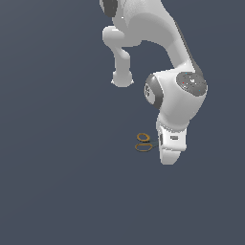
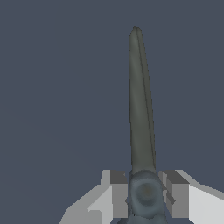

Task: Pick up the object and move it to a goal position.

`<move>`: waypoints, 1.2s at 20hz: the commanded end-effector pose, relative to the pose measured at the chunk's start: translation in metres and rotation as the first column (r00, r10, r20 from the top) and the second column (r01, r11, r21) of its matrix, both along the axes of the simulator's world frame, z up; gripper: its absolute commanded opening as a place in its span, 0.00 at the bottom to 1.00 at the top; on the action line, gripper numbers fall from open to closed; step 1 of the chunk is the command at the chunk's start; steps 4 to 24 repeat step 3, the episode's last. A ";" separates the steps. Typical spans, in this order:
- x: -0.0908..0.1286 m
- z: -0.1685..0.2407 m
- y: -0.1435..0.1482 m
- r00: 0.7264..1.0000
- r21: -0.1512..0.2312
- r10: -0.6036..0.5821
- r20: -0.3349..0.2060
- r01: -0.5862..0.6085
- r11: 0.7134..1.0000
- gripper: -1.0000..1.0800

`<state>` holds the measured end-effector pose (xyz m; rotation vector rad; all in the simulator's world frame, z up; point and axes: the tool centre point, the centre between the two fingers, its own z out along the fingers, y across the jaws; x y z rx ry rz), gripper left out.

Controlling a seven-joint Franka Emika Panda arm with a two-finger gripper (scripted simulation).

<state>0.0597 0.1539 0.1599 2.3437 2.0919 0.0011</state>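
Gripper: the gripper (image 2: 146,192) has its two grey fingers (image 2: 118,192) pressed in on the round dark middle part of the scissors (image 2: 142,109), one finger on each side, so the jaws are narrow and holding them
Why there: I think it grabs the thick middle part because the blades are too thin to pinch well
Blades: the thin dark blades (image 2: 141,87) lie closed together and stick straight out past the fingers, away from the wrist camera
Rings: in the exterior view the two orange-yellow rings (image 1: 143,142) sit just beside the white hand (image 1: 170,143), on that view's left; I cannot tell if they touch the floor or hang a bit above it
Floor: the floor (image 1: 57,182) is flat and dark blue-grey
Boxes or bowls: none show in either view, so nothing is inside anything
Goal spot: no mark for it can be seen
Arm: farther back, the white arm (image 1: 179,91) bends down over the scissors
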 end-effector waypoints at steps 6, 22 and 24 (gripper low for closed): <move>0.000 0.006 0.008 1.000 -0.001 -0.003 -0.001 0.003 1.000 0.00; 0.000 0.006 0.008 1.000 -0.001 -0.003 -0.001 0.003 1.000 0.00; 0.000 0.006 0.008 1.000 -0.001 -0.003 -0.001 0.003 1.000 0.00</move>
